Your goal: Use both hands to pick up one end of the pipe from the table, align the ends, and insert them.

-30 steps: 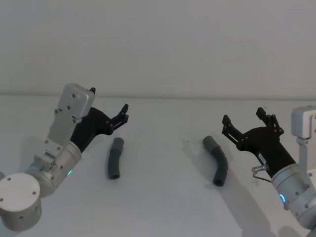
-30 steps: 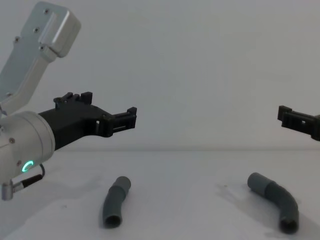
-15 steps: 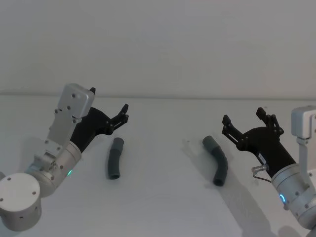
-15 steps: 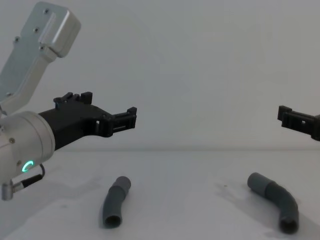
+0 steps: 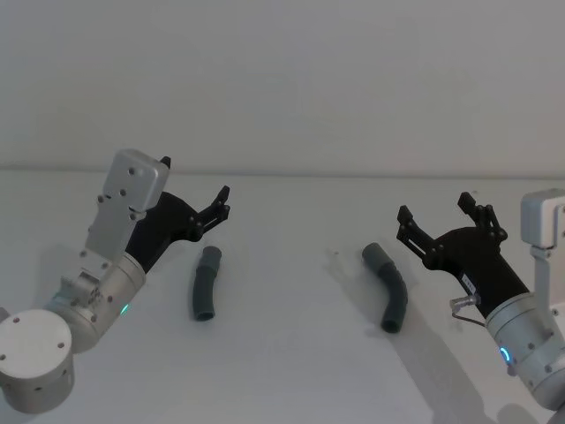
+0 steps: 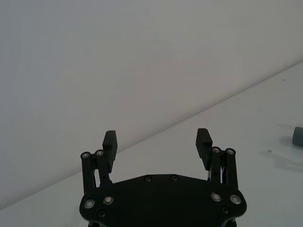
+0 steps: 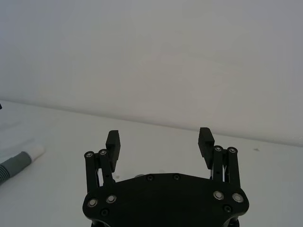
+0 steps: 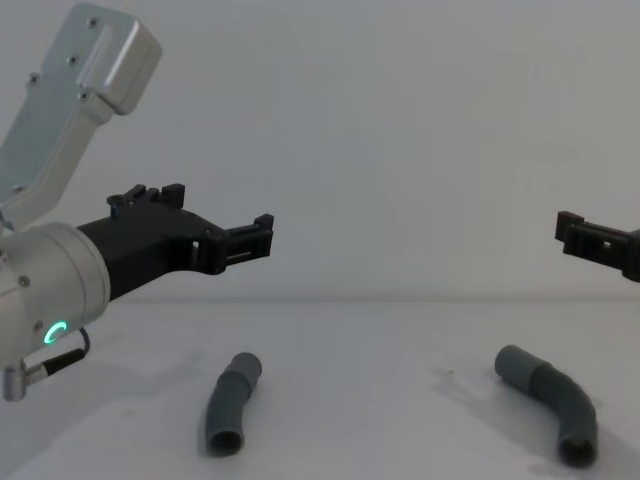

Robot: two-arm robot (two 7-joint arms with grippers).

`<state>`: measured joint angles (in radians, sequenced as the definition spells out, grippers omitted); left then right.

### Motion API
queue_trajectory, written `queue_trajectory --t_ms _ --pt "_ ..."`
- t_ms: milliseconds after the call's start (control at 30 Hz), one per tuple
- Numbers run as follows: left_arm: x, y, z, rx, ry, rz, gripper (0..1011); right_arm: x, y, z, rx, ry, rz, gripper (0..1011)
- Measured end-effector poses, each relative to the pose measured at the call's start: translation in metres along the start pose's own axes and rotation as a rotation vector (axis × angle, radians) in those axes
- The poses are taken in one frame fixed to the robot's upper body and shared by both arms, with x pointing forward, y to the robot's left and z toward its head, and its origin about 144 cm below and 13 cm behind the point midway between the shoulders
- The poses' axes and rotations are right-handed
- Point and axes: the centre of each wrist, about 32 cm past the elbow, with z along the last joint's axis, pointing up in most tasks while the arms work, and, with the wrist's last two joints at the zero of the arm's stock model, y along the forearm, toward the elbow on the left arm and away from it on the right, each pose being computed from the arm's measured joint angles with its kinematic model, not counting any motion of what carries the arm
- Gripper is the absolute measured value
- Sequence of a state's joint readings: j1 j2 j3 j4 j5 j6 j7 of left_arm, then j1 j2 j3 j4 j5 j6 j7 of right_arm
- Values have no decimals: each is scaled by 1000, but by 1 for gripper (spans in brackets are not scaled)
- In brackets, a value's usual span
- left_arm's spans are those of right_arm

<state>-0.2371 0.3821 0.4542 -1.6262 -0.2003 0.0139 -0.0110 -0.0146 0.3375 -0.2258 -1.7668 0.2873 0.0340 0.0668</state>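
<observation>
Head view: dark-grey ribbed left hose piece (image 5: 205,284) and right hose piece (image 5: 388,287) are laid well apart on the white counter (image 5: 291,353). Black plastic left gripper (image 5: 194,181) and right gripper (image 5: 435,208) are held up near them, fingers spread wide.

Nothing legible recorded: no text, label, brand mark, number or sign on the left pipe piece (image 5: 205,284), the right pipe piece (image 5: 389,288), the left gripper (image 5: 194,180), the right gripper (image 5: 437,210), or the tabletop (image 5: 291,358).
</observation>
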Motion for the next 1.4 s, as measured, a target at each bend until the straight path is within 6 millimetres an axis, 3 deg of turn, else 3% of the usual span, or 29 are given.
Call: queue_trajectory --t_ms 1400 --pt "4 1 3 34 7 -21 1000 0 0 0 0 0 0 1005"
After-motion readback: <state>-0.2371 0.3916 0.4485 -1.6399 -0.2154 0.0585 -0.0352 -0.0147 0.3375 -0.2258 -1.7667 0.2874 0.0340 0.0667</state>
